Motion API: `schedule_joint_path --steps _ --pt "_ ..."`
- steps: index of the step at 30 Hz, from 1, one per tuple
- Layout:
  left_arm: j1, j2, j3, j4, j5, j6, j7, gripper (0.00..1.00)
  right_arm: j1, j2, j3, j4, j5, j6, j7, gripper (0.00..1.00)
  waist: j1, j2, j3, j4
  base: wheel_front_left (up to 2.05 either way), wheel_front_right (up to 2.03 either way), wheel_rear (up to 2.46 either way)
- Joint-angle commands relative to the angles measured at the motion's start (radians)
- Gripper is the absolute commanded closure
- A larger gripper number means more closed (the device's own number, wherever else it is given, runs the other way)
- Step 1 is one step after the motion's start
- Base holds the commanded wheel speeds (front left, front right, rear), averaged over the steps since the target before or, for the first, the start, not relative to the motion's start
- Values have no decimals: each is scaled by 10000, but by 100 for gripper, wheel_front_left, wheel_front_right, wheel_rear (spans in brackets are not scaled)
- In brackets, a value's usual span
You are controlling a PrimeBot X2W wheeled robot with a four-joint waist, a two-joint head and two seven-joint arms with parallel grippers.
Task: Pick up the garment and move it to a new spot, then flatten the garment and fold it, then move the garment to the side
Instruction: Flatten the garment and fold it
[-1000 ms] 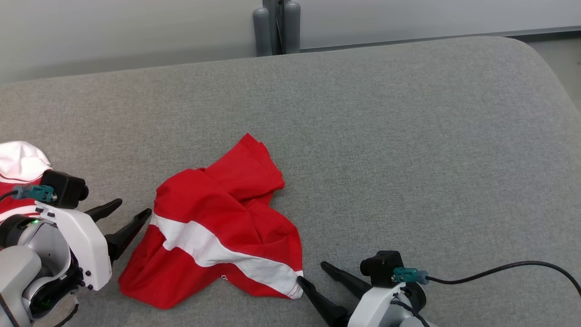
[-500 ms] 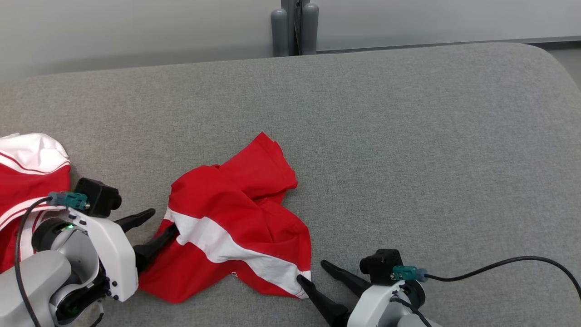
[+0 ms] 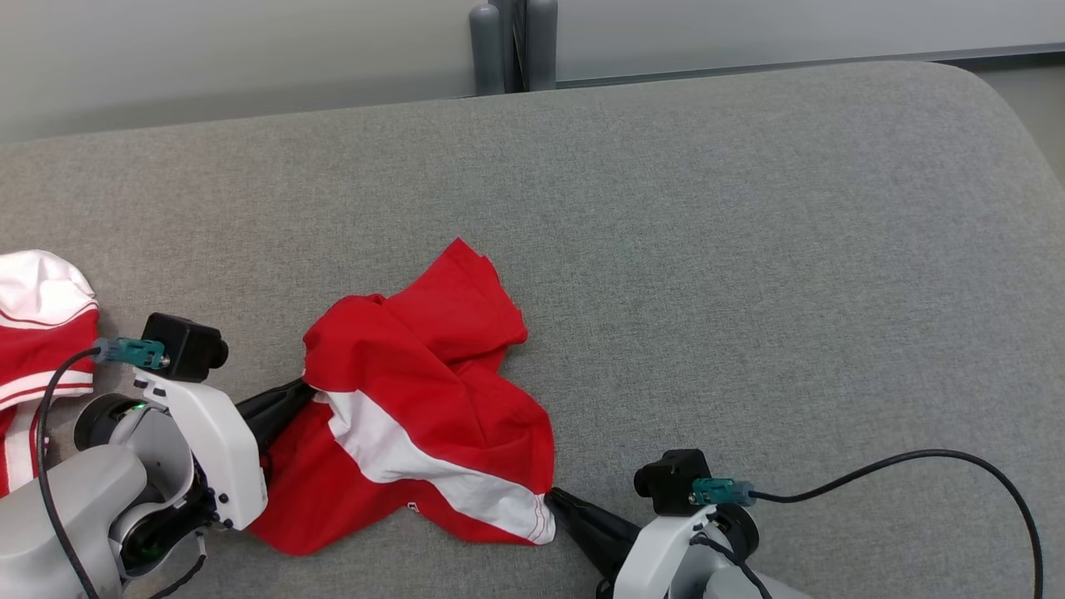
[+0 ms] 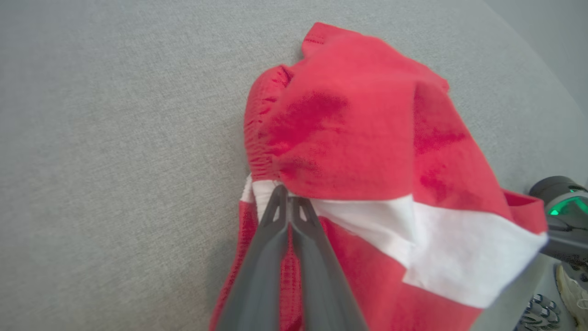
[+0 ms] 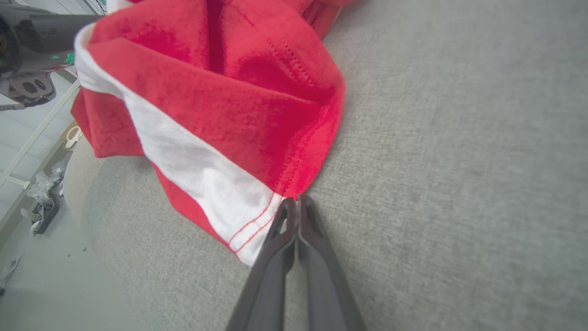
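Even, bright light; the garment [image 3: 416, 391] casts a soft shadow; wrist-view edges blur.

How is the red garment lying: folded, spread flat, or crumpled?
Crumpled. The red garment lies in a bunched heap on the grey surface, with creases, overlapping layers and its white stripe bent.

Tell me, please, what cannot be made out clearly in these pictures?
Second garment: head view, cut off by the left edge.
Left gripper: head view, tips hidden under a fold of the garment.
Small mark near the garment's lower hem: head view, too small to read.
Floor clutter: right wrist view, blurred.
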Motion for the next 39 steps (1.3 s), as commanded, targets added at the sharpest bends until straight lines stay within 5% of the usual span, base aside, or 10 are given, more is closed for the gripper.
schedule_joint_path --steps 1,18,27,39 --pt "-201 102 -32 26 17 -13 -139 100 2 -45 109 150 118 1 -84 100 0 0 -26 34 0 0 0" --pt "-380 567 -257 -692 424 -13 -1411 100 -287 -629 -251 -507 920 1 -816 100 0 0 -508 406 0 0 0" --pt "-735 891 -266 -1013 567 -13 -1920 100 -255 -1105 -1344 -1406 1631 1 -895 100 0 0 -674 464 0 0 0" --pt "-2875 600 -5 -820 1046 -11 -2010 100 -2468 -2109 -2038 -2263 2105 1 -643 100 0 0 -376 518 0 0 0"
